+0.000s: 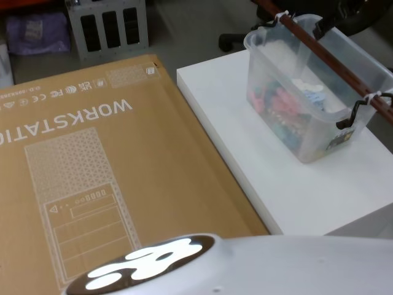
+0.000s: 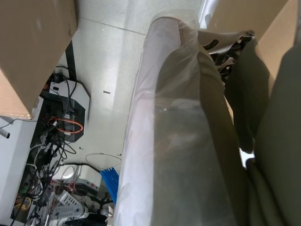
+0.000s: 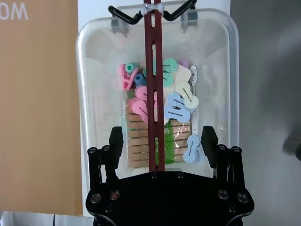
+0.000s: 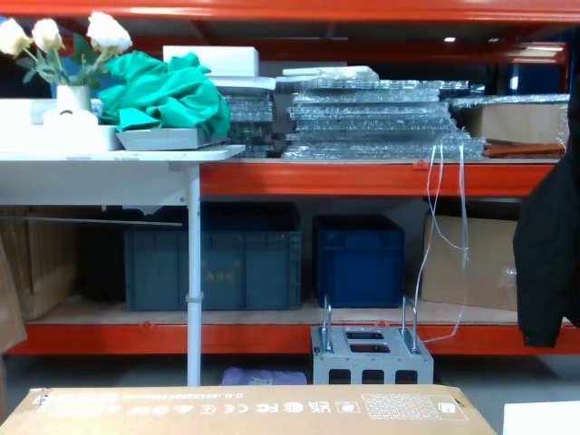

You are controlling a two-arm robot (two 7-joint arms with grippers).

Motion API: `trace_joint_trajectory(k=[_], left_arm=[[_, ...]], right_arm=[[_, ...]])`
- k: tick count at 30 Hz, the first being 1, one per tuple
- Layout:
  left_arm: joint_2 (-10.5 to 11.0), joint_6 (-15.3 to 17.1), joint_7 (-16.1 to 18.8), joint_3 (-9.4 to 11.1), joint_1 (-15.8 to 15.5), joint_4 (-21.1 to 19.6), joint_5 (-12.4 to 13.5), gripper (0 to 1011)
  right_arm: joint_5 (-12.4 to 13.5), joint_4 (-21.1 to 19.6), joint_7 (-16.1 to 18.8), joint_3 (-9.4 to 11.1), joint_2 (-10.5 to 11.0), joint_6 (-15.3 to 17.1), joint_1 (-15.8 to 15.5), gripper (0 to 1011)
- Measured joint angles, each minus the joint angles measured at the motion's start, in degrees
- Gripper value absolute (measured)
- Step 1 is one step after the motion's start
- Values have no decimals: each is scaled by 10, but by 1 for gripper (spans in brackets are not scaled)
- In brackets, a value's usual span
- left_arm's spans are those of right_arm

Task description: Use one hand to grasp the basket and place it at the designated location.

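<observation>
Frosted plastic basket (image 1: 313, 98) on white worktop (image 1: 288, 178), at our 2 o'clock, beside cardboard box (image 1: 92, 172). Right gripper (image 3: 162, 141) above its handle (image 3: 154, 84), jaws wide open, empty. We can't tell left gripper's state.

Frosted translucent plastic basket (image 1: 319, 132)

A storeroom or warehouse: orange steel racking (image 4: 362, 177) holding blue crates (image 4: 358, 258) and cardboard boxes (image 4: 471, 263).

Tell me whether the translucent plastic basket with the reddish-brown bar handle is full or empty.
Partly full. The translucent plastic basket holds colourful plastic clips and wooden clothespins across its bottom, well below the rim. The right gripper is open above the handle.
</observation>
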Motion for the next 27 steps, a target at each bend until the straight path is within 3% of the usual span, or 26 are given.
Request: trace_joint_trajectory(k=[13, 27], left_arm=[[0, 0, 0, 0, 0, 0, 0, 0], [0, 0, 0, 0, 0, 0, 0, 0]], right_arm=[[52, -23, -21, 58, 42, -3, -16, 1000], [54, -27, -20, 74, 42, -6, -20, 1000]])
